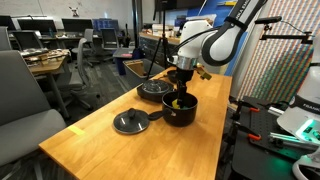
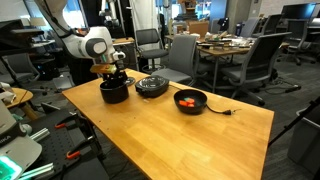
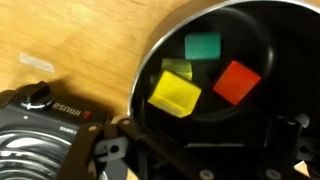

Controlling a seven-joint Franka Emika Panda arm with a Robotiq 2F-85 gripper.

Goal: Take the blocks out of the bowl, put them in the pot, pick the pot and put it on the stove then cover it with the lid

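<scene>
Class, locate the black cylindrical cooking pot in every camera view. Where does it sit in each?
Exterior view: black cylindrical pot, right of centre.
Exterior view: pot left of centre.
Wrist view: pot fills the right.
Shared landmark: round black burner disc beside it.

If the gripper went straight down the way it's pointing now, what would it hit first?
Probably the yellow block in the pot, left of centre under the open gripper in the wrist view; depth is hard to judge.
</scene>
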